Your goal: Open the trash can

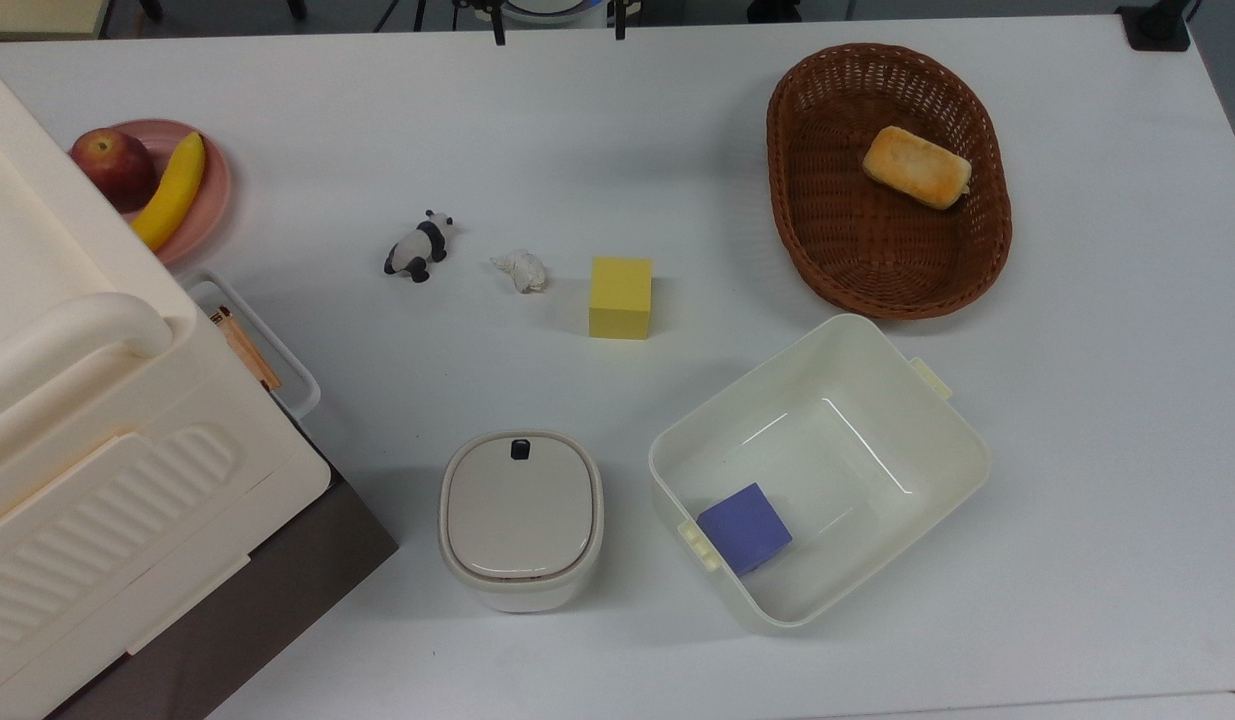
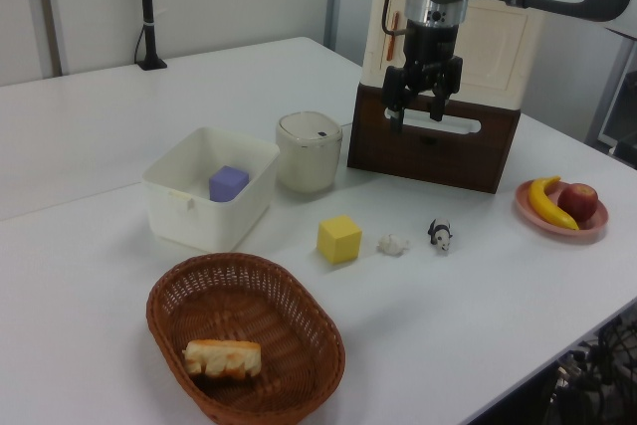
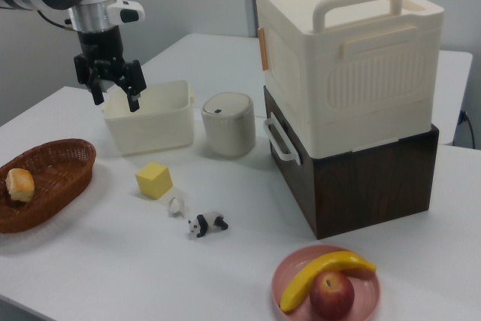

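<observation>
Hanging: my tool (image 3: 110, 89) is up in the air over the bench (image 1: 1077, 420), touching nothing.
Tool: its two fingers (image 2: 395, 105) are spread apart and hold nothing.
Trash can: the trash can (image 1: 520, 520) stands on the bench between the big cream box (image 3: 347, 65) and the white tub (image 1: 819, 470).
Lid: the beige lid (image 1: 518, 503) lies flat and closed.
Button: the small black button (image 1: 520, 449) sits at the lid's far edge in the top view.
Done: I think nothing is done yet, because the lid is shut.
Left: I must come down, push the button, and let the lid pop up.
Tight side: the brown base (image 2: 434, 142) under the big box is near the can, on the top view's left.
Other side: the tub is near too, with a purple block (image 1: 745, 527) inside.
Open room: the air over the lid is free, so coming straight down looks best.
Far things: the yellow block (image 1: 621, 297), the white lump (image 1: 520, 270), the panda (image 1: 418, 247), the basket (image 1: 887, 180) and the fruit plate (image 3: 326, 280) are well apart from the can.
</observation>
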`<state>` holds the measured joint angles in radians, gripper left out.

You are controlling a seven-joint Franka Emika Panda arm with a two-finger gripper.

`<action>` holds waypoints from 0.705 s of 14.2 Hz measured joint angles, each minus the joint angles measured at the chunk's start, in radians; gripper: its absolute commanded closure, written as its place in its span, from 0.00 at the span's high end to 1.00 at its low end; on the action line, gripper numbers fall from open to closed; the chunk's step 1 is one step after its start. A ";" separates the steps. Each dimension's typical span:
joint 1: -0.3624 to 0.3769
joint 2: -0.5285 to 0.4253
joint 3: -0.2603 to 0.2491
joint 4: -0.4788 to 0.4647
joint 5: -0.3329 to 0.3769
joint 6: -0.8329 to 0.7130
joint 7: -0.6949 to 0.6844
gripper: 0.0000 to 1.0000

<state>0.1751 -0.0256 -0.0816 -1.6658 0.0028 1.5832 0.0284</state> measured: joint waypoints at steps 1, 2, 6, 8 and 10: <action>0.000 0.000 0.000 0.000 0.000 0.000 0.000 1.00; 0.000 0.000 0.000 -0.005 0.000 0.022 -0.023 1.00; -0.001 0.003 0.000 -0.039 -0.001 0.094 -0.081 1.00; -0.001 0.003 0.000 -0.040 -0.001 0.094 -0.084 1.00; -0.001 0.003 0.000 -0.040 -0.001 0.094 -0.086 1.00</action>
<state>0.1744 -0.0230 -0.0815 -1.7057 0.0022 1.6774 -0.0576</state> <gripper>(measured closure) 0.000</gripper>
